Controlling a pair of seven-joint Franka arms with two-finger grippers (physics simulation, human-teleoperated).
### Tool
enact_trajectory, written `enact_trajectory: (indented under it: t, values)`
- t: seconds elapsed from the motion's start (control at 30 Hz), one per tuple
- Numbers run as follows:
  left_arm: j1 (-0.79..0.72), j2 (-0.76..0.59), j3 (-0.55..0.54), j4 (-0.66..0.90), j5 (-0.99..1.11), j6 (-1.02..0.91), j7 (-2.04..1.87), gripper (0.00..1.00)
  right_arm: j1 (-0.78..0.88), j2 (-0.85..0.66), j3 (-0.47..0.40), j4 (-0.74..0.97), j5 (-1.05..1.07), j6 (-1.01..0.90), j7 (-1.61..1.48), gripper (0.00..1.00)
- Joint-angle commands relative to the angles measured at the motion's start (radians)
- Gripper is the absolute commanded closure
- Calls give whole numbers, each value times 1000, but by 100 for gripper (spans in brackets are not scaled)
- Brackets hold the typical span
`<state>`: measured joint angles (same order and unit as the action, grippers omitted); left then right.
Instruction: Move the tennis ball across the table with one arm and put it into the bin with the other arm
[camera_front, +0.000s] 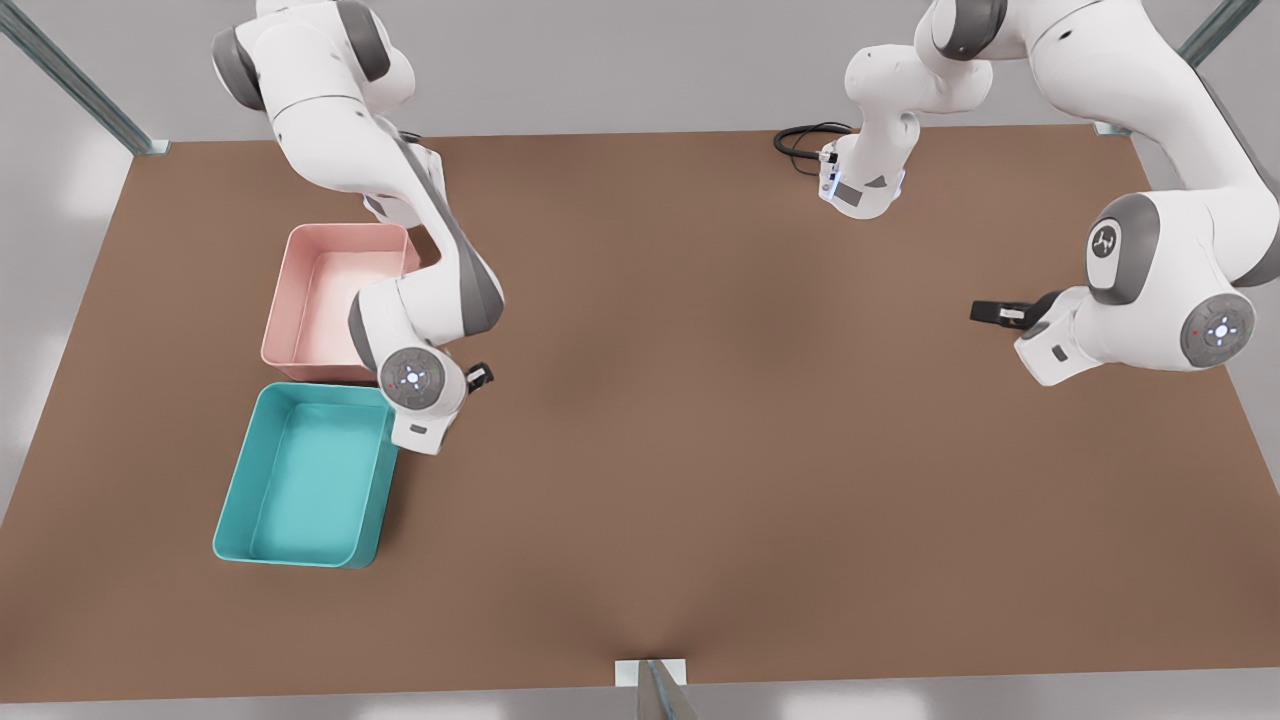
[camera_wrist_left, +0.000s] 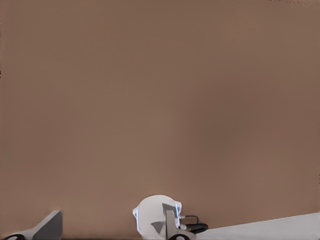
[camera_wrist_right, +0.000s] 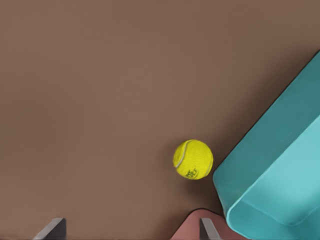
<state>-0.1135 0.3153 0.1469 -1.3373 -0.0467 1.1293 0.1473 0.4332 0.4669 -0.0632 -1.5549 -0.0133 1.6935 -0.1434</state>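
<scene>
2 halves to this job, and by my read the 1st looks done: the tennis ball (camera_wrist_right: 193, 159) sits on the table (camera_front: 700, 450) right by a corner of the teal bin (camera_front: 300, 556), just beside its outer wall but not touching, as far as the right wrist view shows. So it's already on the bin side. Still to do, I'd say: grab it, lift it over the wall, drop it in. The teal bin is empty for now.

Taking the front view as a clock face w/ the table's middle as centre: the teal bin is at approx. 8 o'clock, the pink tub (camera_front: 345, 228) at approx. 10, touching or nearly touching it.

The right gripper (camera_wrist_right: 130, 229) hangs at approx. 9 o'clock, over the spot where both tubs meet the bare table. Its fingers (camera_wrist_right: 50, 229) are spread wide w/ nothing between them. The ball lies below it on the table, apart from both pads, off-centre towards the finger on the teal bin's side. Judging from that, the claw needs to shift towards the bin & come down before it can close on the ball.

The left gripper (camera_front: 1000, 312) waits at approx. 3 o'clock, well apart from ball & bins; its state I can't tell.
</scene>
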Motion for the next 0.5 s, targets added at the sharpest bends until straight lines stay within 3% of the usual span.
enact_trajectory:
  t: [0.0, 0.17, 0.33, 0.47]
  values:
    - [0, 1, 0, 0, 1, -25, -399, 0, -7, 22, 0, -25, -2, 199, -531, 0]
    - [0, 2, 0, 0, 1, -25, -399, 0, -76, 99, 0, -31, 7, 345, -1169, 0]
    - [0, 2, 0, -3, -1, -25, -399, 0, -108, -2, 0, -286, 6, 646, -1303, 0]
    - [-2, 2, -6, -3, 1, -26, -399, 0, -133, -39, 0, -389, 6, 739, -1305, 0]
